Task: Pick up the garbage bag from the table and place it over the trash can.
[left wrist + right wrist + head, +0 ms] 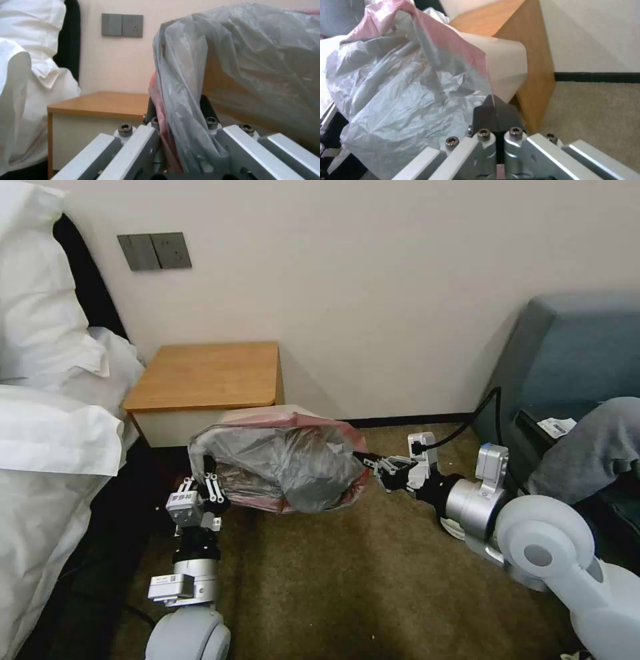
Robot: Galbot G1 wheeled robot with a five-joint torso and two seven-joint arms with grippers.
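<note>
Grey garbage bag [293, 463], gripped by both grippers' jaws, hides the trash can [267, 415] before the table [207, 377].

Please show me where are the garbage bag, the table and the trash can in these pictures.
garbage bag [293, 460]: head view, on its crinkled grey middle.
table [207, 373]: head view, on its bare wooden top.
trash can [506, 67]: right wrist view, on its pale side wall beside the bag's pink edge.

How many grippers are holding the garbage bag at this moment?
2. The left gripper pinches the garbage bag at its left edge, near the bed; the right gripper pinches the bag's right edge, on the sofa side.
</note>
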